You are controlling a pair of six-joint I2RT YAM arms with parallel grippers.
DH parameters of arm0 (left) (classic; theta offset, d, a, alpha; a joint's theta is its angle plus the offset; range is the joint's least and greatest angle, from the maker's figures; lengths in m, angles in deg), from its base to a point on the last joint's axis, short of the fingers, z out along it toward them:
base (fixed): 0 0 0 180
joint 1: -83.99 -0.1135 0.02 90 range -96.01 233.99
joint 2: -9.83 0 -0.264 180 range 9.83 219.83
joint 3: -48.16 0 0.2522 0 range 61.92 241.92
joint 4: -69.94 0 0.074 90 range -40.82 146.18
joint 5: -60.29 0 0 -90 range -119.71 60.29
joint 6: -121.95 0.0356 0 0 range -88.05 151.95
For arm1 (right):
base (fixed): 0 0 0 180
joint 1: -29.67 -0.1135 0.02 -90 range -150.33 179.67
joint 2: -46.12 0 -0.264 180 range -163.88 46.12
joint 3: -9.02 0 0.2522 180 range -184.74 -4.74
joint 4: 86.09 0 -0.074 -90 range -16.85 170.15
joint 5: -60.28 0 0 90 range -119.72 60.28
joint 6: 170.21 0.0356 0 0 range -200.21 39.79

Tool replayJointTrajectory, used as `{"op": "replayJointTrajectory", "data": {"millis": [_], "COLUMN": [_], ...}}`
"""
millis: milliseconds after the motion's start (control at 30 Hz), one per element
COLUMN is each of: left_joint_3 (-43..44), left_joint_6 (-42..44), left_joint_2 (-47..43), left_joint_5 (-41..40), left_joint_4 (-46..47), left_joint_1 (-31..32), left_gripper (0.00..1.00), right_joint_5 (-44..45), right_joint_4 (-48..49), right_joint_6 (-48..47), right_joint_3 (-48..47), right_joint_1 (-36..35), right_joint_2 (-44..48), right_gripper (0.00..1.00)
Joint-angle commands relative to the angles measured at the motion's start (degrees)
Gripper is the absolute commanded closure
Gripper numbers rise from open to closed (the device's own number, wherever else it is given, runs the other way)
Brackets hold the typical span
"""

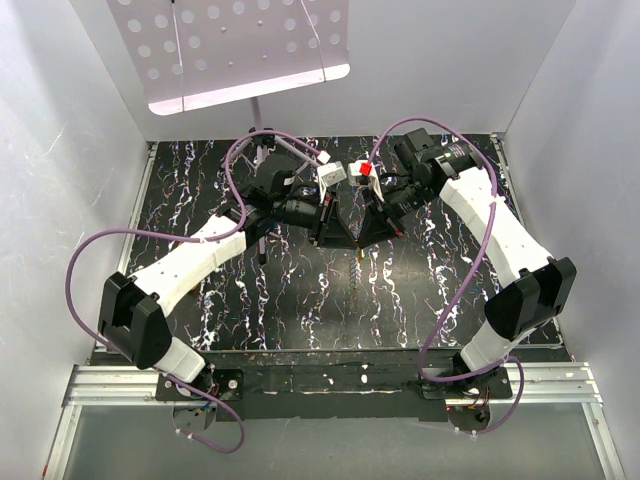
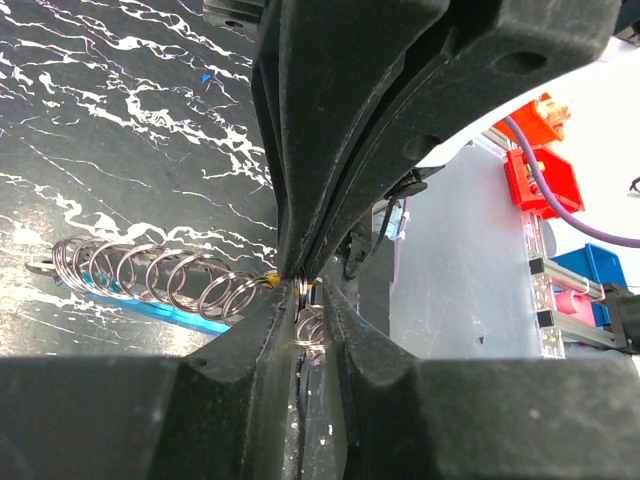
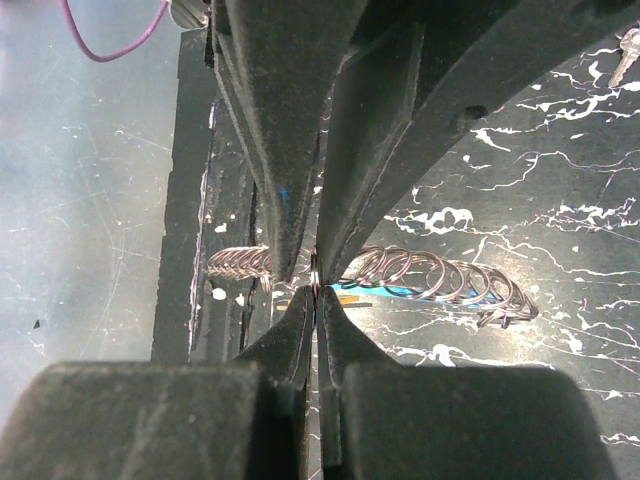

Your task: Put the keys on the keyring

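With the right claw (image 3: 315,300) pressed together, pinching one loop of a silver wire keyring coil (image 3: 440,280) over the black, white-veined desk (image 3: 560,210). Bracketing a loop with the left claw (image 2: 308,302), narrowly parted; gripping or not, impossible to tell. Showing a bright blue strip and a yellow-orange strip just under the coil.

Black jaws meeting at steel ring (image 2: 304,291), wire coil (image 2: 150,275) lying over blue strip (image 2: 165,308)
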Motion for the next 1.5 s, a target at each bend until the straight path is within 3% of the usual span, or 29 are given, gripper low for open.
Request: {"op": "replayJointTrajectory", "data": {"millis": [0, 100, 267, 300, 367, 500, 700, 933, 1133, 1467], "left_joint_3": [2.7, 2.8, 1.7, 1.0, -1.2, -7.5, -16.2, -26.1, -29.9, -30.9], "left_joint_6": [2.2, 2.5, 4.0, 4.2, 4.1, 2.1, -2.6, -10.8, -19.9, -23.1], "left_joint_2": [0.0, -0.1, -2.1, -2.7, -4.9, -9.5, -15.0, -16.5, -12.9, -10.7], "left_joint_5": [2.1, 2.4, -0.3, -0.8, -1.7, -4.0, -6.3, -12.5, -19.1, -20.7], "left_joint_4": [-2.1, -2.2, -2.1, -1.4, 1.6, 10.6, 30.6, 58.6, 78.0, 82.4], "left_joint_1": [0.5, 0.5, 0.5, 0.3, 0.3, 0.2, 0.1, 0.0, 0.1, 0.1], "left_gripper": [0.88, 1.00, 1.00, 1.00, 1.00, 1.00, 1.00, 1.00, 1.00, 1.00], "right_joint_5": [-3.1, -3.2, -4.3, -4.7, -6.0, -6.7, -8.2, -18.9, -24.5, -21.6], "right_joint_4": [-14.2, -14.2, -14.1, -14.1, -14.2, -14.2, -14.1, -13.1, -3.4, 1.5], "right_joint_6": [0.5, 0.3, 0.4, 0.6, 0.9, 0.5, -2.1, -8.3, -2.0, 6.7], "right_joint_3": [0.0, 0.1, 0.1, 0.0, -0.4, -1.6, -4.1, -4.8, -6.1, -10.8], "right_joint_1": [0.3, 0.4, 0.5, 0.8, 1.6, 4.0, 6.4, 8.2, 8.3, 8.8], "right_joint_2": [0.0, 0.1, 0.3, 0.4, 0.7, 1.9, 4.6, 6.5, 8.0, 8.7], "right_gripper": [0.99, 0.99, 0.99, 0.93, 0.66, 0.52, 0.51, 0.51, 0.51, 0.51]}}
